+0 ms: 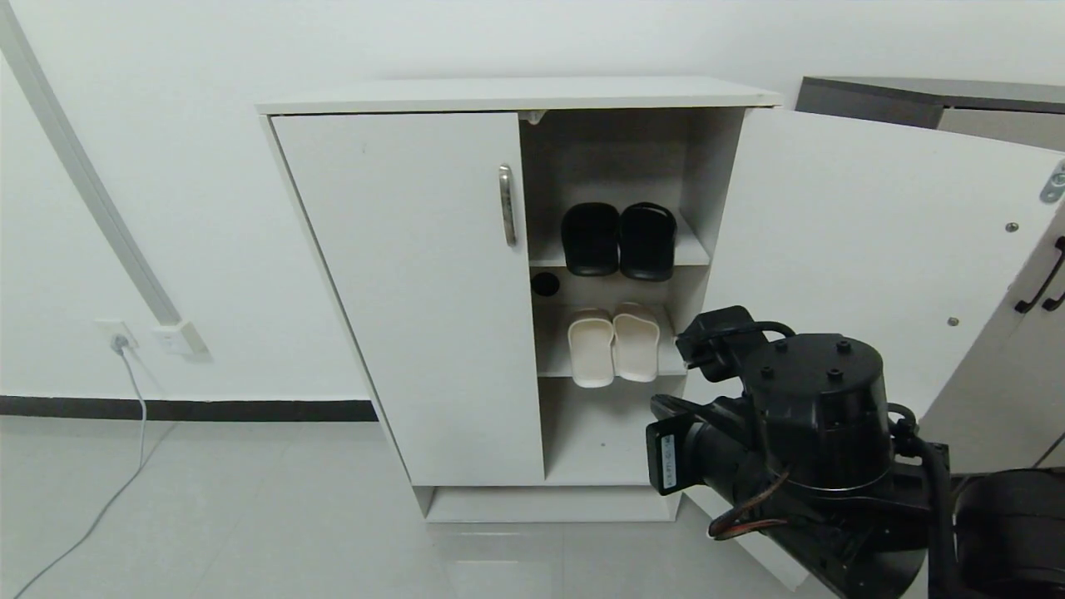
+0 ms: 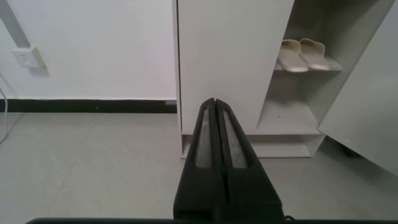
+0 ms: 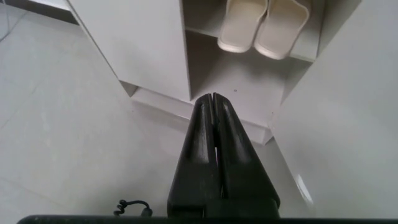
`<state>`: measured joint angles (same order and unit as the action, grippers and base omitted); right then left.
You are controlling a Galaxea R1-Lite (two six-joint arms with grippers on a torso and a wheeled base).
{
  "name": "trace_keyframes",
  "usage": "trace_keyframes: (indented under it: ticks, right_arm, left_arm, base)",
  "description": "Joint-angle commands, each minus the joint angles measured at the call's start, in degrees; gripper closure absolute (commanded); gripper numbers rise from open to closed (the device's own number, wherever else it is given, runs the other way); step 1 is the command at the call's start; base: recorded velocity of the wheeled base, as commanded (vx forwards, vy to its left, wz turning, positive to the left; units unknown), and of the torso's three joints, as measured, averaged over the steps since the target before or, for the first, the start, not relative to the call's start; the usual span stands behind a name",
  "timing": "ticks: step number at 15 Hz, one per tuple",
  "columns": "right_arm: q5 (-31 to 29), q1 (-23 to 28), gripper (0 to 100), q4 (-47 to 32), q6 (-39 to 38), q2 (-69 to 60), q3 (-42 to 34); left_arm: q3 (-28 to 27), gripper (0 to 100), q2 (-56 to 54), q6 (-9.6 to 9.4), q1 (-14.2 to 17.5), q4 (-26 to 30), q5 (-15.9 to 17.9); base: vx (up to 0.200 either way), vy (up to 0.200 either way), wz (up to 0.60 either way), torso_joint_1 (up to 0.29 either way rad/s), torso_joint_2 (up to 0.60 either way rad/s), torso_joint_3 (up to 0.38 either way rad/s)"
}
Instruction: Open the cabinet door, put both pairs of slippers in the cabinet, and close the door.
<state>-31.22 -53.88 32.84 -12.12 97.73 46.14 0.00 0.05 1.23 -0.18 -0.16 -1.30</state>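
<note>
Standing open on the robot's right, the door lies nearest the right tool, whose jaws are pressed together like the left tool. Black slippers and white slippers sit shelved in the cabinet.

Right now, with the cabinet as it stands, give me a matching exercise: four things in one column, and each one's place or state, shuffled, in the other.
Things:
1. black slippers
2. cream slippers
3. left door
4. right door

Place or state:
A. swung open
B. on the upper shelf
C. shut
D. on the lower shelf

Pairs: 1-B, 2-D, 3-C, 4-A.
</note>
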Motion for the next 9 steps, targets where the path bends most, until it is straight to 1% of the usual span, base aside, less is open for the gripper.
trace_keyframes:
  ticks: [1,9]
  right_arm:
    - [0.02,-0.08,100,0.03,-0.01,0.53,-0.09]
    - [-0.16,-0.08,100,0.03,-0.01,0.53,-0.17]
  left_arm:
    - [0.00,100,0.04,0.09,0.01,-0.02,-0.01]
    - [0.00,100,0.04,0.00,0.01,-0.02,-0.01]
  base:
    - [0.000,0.000,0.00,0.000,0.00,0.000]
    - [0.000,0.000,0.00,0.000,0.00,0.000]
